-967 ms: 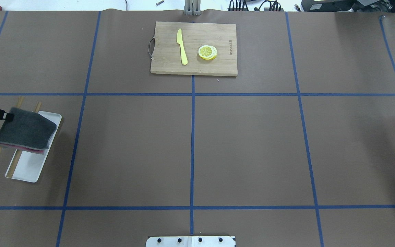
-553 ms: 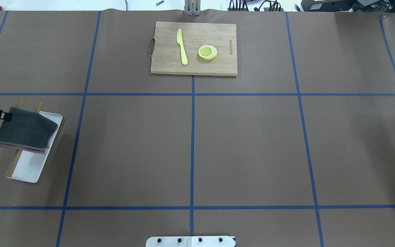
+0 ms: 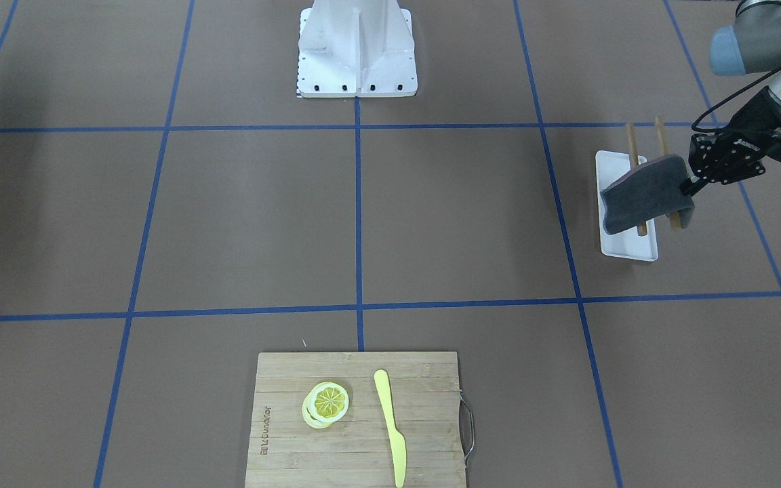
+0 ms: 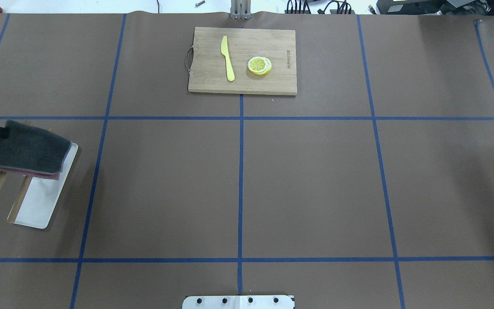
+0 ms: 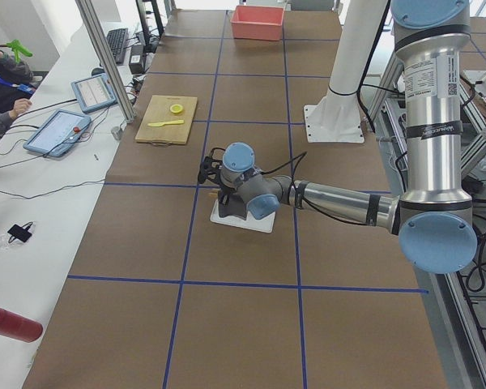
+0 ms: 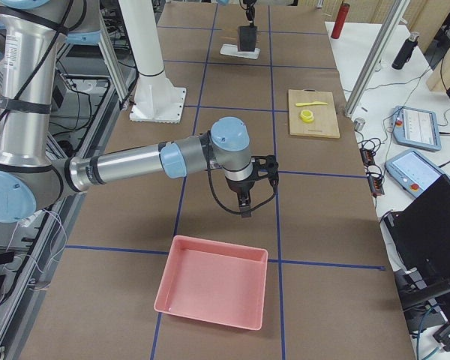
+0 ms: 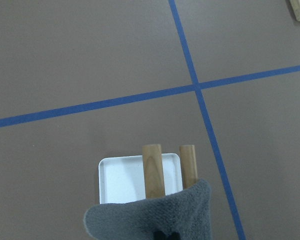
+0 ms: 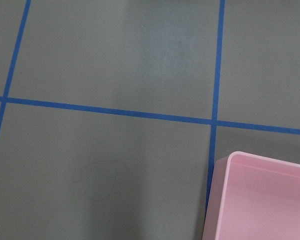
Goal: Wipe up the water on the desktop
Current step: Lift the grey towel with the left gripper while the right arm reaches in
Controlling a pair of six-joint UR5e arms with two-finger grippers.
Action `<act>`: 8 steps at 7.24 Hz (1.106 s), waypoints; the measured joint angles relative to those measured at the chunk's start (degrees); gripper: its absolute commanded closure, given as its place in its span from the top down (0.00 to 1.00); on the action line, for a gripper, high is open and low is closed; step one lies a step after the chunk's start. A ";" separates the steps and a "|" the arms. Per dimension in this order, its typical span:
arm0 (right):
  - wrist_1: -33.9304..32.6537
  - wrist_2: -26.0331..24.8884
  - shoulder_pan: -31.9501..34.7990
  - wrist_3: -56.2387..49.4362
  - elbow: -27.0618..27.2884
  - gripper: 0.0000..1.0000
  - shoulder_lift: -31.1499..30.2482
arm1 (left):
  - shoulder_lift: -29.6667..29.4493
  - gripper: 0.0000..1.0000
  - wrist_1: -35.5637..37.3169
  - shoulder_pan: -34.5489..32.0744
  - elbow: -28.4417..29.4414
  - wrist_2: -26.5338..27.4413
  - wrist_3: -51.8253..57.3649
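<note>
- The soft folded grey cloth [image 3: 645, 196] with a pink underside looks light and limp; it sags from my grip, so I judge it will drape and drag rather than push; pinched at one edge, as it is now, it should trail flat once lowered.
- My left gripper [image 3: 687, 184] is clamped on that edge, jaws nearly together with only fabric between them; the cloth hangs out ahead of my fingertips, lifted off everything beneath.
- Directly below the cloth lie a white rectangular tray [image 3: 628, 247] and two long wooden sticks [image 3: 631, 144] along the tray's side nearer my wrist; neither seems to touch the cloth.
- The wide matte brown desktop [image 3: 458, 217] crossed by blue tape lines spreads under and far beyond my hand; it is flat and stiff, probably a little grippy under wet fabric; I see no plain puddle, so I cannot say where the water sits.
- My right gripper [image 6: 244, 208] hangs well apart from all this, beside a pink plastic bin [image 6: 214, 291]; whether it is spread or closed I cannot tell.
</note>
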 measured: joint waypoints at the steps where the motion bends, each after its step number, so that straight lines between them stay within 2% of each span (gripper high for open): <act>1: 0.00 0.13 -0.58 0.89 0.51 1.00 0.90 | -2.24 0.00 0.37 -1.06 -0.02 0.01 -4.59; 3: 1.98 0.17 -4.57 4.36 1.56 1.00 4.02 | -7.68 0.00 0.61 -1.59 -0.13 0.45 -16.05; 5: 10.72 -0.01 -10.50 5.35 1.28 0.97 6.10 | -12.67 0.00 0.66 -0.73 -0.44 2.98 -27.71; 6: 13.36 -0.09 -13.44 5.41 1.19 0.97 8.06 | -15.63 0.00 0.79 1.23 -0.44 5.70 -35.09; 8: 14.88 -0.11 -18.88 5.53 1.20 0.97 12.88 | -21.19 0.00 1.99 7.56 -0.44 14.68 -49.15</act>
